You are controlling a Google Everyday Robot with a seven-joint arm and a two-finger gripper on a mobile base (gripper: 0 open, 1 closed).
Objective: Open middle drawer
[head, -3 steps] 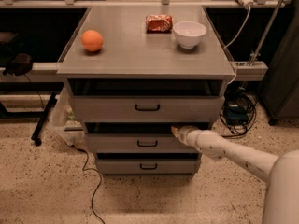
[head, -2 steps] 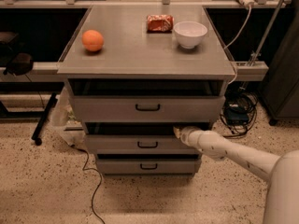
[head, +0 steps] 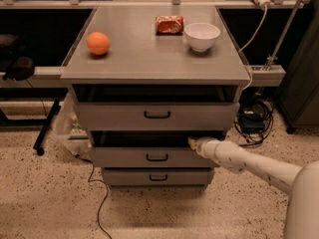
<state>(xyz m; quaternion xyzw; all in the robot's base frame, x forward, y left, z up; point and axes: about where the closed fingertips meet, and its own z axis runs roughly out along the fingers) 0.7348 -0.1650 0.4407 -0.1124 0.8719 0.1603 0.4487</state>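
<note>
The grey cabinet has three drawers with black bar handles. The middle drawer [head: 149,157] is pulled out a little, with a dark gap showing above its front. Its handle [head: 157,157] is free. My gripper [head: 192,143] reaches in from the right on a white arm and sits at the top right edge of the middle drawer's front, at the gap. The top drawer [head: 157,115] also stands out a little. The bottom drawer [head: 158,177] is the narrowest and is closed.
On the cabinet top [head: 139,54] lie an orange [head: 98,43], a red snack bag [head: 169,24] and a white bowl [head: 202,36]. Cables [head: 254,118] lie on the floor to the right. A cord [head: 97,203] runs over the speckled floor at the front left.
The gripper has stayed at the top right edge of the middle drawer. The drawer gap looks a little wider.
</note>
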